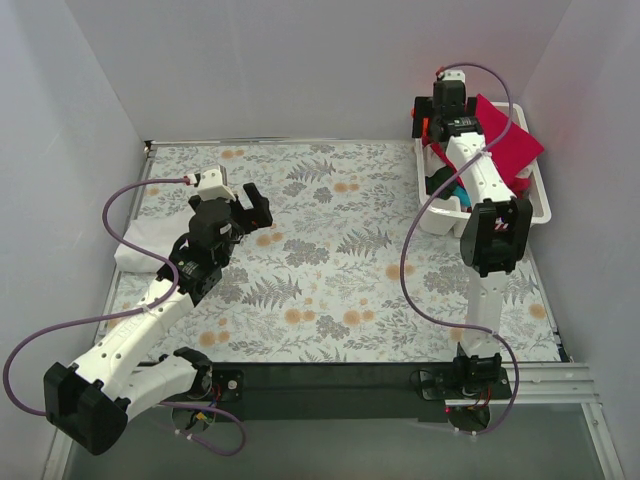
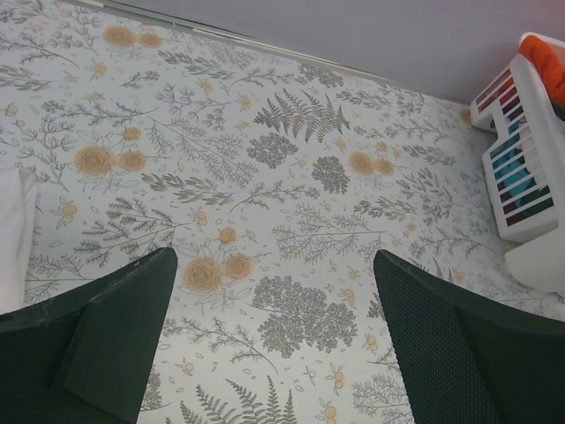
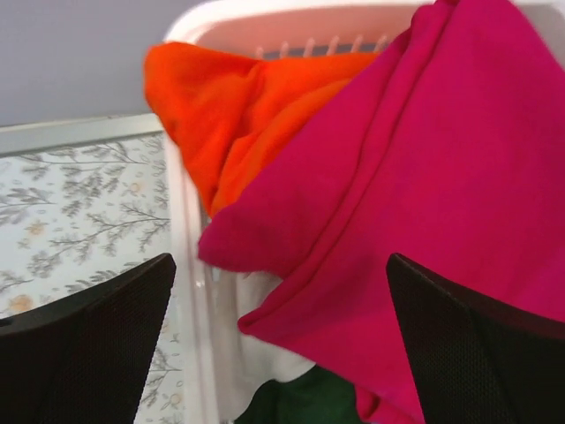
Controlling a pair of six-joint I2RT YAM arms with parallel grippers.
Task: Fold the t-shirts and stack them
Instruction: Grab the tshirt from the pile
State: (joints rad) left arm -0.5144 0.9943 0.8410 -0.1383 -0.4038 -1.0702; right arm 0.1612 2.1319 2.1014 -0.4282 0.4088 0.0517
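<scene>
A crimson-pink t-shirt [image 3: 424, 177] lies on top of the pile in the white slotted basket [image 3: 190, 265], over an orange shirt [image 3: 238, 106], a white one [image 3: 256, 327] and a dark green one [image 3: 300, 402]. My right gripper [image 3: 281, 265] hangs open just above the crimson shirt's lower edge, holding nothing. In the top view the crimson shirt [image 1: 510, 140] spills over the basket [image 1: 535, 205] at the back right, with the right gripper [image 1: 436, 125] over it. A folded white shirt [image 1: 140, 245] lies at the table's left edge. My left gripper [image 1: 243, 203] is open and empty above the flowered cloth, right of it.
The table carries a fern-and-flower patterned cloth [image 1: 340, 270]. The left wrist view shows the open left gripper [image 2: 274, 256], the white shirt's edge [image 2: 13, 230] and the basket [image 2: 521, 177] with orange cloth [image 2: 547, 57]. White walls enclose the back and sides.
</scene>
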